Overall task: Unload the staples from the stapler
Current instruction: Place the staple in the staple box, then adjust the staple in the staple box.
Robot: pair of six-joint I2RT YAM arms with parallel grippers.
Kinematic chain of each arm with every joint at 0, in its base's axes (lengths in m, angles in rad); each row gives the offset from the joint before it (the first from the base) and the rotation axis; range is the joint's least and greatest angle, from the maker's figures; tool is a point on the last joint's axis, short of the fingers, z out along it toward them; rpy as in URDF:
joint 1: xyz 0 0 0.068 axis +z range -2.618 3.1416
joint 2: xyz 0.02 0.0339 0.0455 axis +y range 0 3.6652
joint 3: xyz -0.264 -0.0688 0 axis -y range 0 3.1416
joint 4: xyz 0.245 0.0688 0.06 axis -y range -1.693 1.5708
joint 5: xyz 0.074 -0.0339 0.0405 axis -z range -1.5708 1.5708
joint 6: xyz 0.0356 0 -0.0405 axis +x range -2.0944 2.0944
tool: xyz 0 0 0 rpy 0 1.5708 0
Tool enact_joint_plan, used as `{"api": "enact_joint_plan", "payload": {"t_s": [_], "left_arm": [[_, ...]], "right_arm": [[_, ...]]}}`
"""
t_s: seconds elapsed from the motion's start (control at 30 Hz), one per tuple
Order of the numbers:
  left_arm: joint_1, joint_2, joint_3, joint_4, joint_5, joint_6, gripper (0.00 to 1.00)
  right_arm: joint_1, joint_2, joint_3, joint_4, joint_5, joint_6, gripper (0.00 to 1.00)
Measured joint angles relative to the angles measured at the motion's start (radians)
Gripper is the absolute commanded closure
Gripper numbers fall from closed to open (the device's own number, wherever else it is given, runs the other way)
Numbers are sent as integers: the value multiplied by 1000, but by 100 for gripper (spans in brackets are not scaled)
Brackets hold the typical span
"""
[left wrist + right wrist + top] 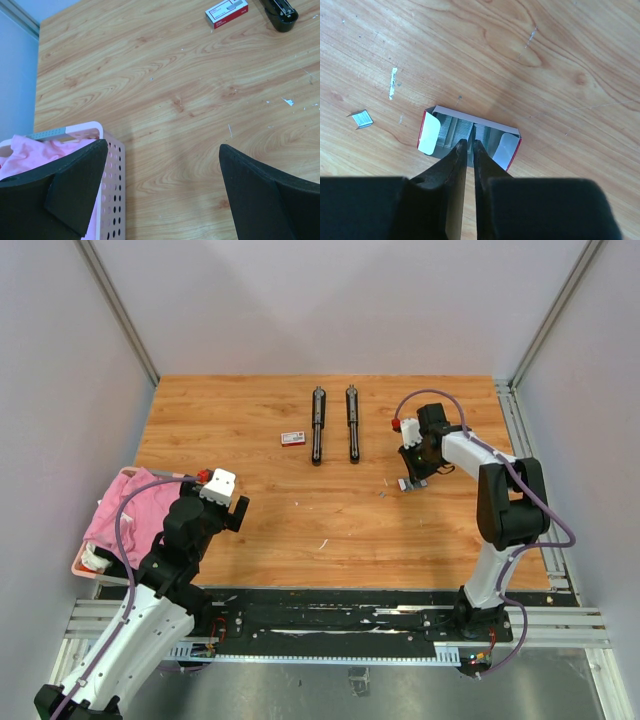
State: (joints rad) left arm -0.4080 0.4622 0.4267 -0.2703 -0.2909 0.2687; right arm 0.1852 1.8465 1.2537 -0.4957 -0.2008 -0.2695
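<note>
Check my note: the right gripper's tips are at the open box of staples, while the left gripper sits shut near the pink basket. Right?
One slip: the left gripper is wide open, not shut; the left wrist view shows its fingers far apart near the pink basket. The right gripper is at the open box of staples, as noted.

Left arm [140, 625], right arm [487, 575]: white shells, black joints, purple cables [430, 391], black wedge fingers [260, 195].
</note>
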Motion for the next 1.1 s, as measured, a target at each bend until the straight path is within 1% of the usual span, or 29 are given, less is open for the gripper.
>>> {"api": "enact_joint_plan", "payload": {"t_s": [0.5,0.57,0.7,1.1], "left_arm": [[0,1,0,0,0,0,2],[0,2,0,0,0,0,2],[0,3,-1,0,0,0,2],[0,5,-1,1,0,0,2]], "right_arm": [[3,13,0,2,24,0,91],[3,13,0,3,26,0,91],[3,13,0,3,26,1,86],[3,13,0,6,17,8,82]]}}
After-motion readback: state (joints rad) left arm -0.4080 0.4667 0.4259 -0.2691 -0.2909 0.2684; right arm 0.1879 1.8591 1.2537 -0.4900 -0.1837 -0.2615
